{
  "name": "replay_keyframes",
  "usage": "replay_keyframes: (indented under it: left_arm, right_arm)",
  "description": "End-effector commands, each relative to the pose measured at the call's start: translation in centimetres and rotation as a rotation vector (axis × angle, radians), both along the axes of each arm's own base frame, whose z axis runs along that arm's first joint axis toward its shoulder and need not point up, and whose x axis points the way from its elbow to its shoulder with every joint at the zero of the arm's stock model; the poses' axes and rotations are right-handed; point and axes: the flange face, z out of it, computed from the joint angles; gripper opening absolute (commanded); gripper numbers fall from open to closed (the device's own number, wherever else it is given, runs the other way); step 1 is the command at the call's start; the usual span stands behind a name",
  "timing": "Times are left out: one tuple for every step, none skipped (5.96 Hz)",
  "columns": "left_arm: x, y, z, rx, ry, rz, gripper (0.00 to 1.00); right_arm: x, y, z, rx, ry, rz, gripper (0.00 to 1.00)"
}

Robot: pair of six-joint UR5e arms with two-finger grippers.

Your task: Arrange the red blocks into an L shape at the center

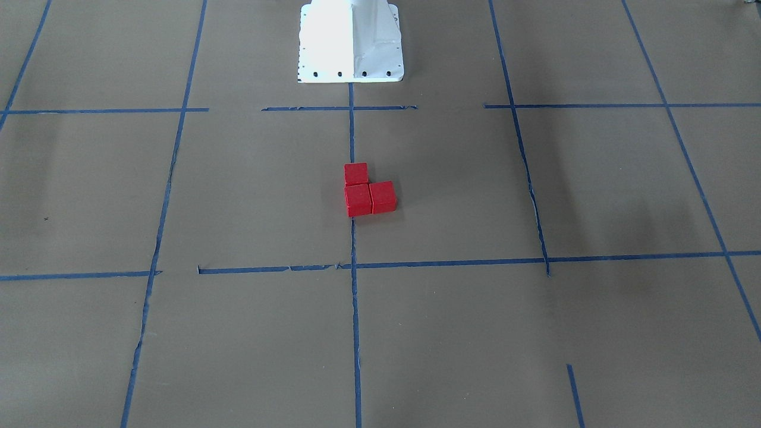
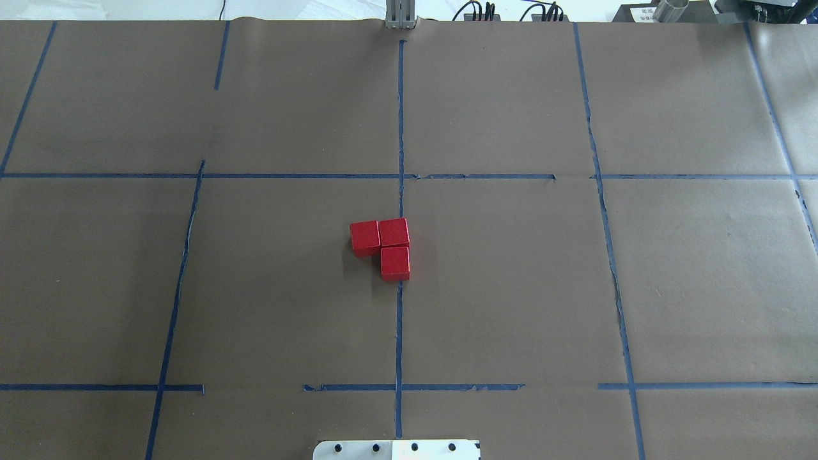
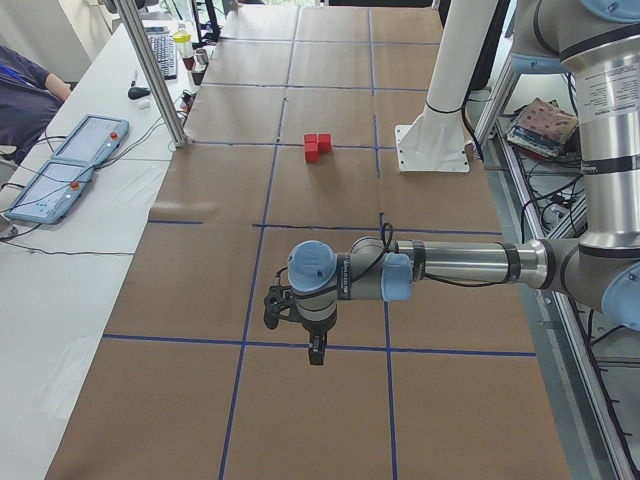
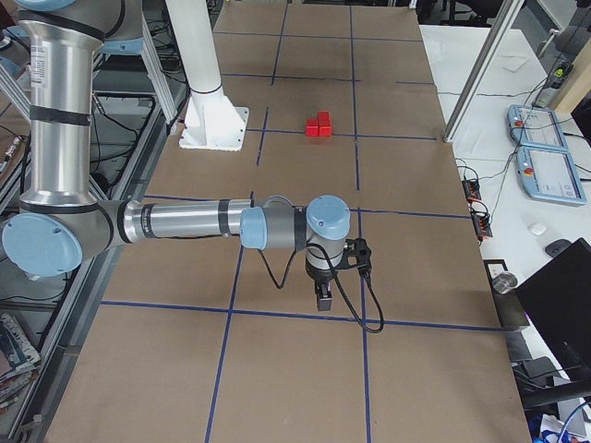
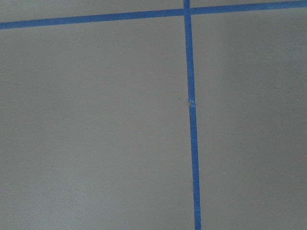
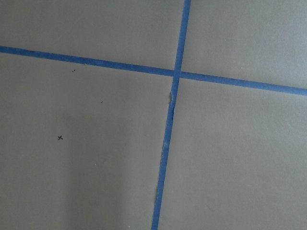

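Three red blocks sit touching in an L at the table's center. In the overhead view two [image 2: 365, 237] [image 2: 393, 232] lie side by side and the third [image 2: 395, 262] lies nearer the robot, on the center tape line. The front-facing view shows the same L [image 1: 358, 199], as do the left view [image 3: 317, 147] and the right view [image 4: 319, 125]. My left gripper [image 3: 316, 355] hangs over the table's left end, far from the blocks; I cannot tell if it is open. My right gripper [image 4: 322, 300] hangs over the right end; I cannot tell its state either. Both wrist views show only paper and tape.
Brown paper with a blue tape grid [image 2: 400, 128] covers the table. The white robot base [image 1: 351, 41] stands at the table's rear middle. Teach pendants [image 3: 60, 180] and cables lie on a white side table beyond the far edge. An operator's arm [image 3: 25, 85] shows there.
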Motion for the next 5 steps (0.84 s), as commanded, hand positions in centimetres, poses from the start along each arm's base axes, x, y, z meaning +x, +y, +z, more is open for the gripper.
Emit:
replay_keyframes:
  left_arm:
    - [-0.06, -0.27, -1.04, 0.031, -0.005, -0.007, 1.0]
    - [-0.06, -0.14, -0.93, 0.032, -0.005, -0.005, 1.0]
    - [0.02, -0.13, -0.86, 0.03, -0.002, -0.002, 1.0]
    - [-0.01, -0.13, -0.96, 0.03, 0.001, -0.005, 1.0]
    - [0.0, -0.06, -0.98, 0.03, 0.003, -0.005, 1.0]
  right_arm:
    - [0.0, 0.08, 0.17, -0.003, 0.0, 0.0, 1.0]
    - [0.01, 0.22, 0.3, -0.006, 0.0, 0.0, 1.0]
    - [0.01, 0.24, 0.46, -0.008, 0.0, -0.001, 1.0]
    - [0.02, 0.23, 0.53, -0.008, 0.002, -0.001, 1.0]
    - [0.02, 0.24, 0.6, -0.01, 0.002, -0.001, 1.0]
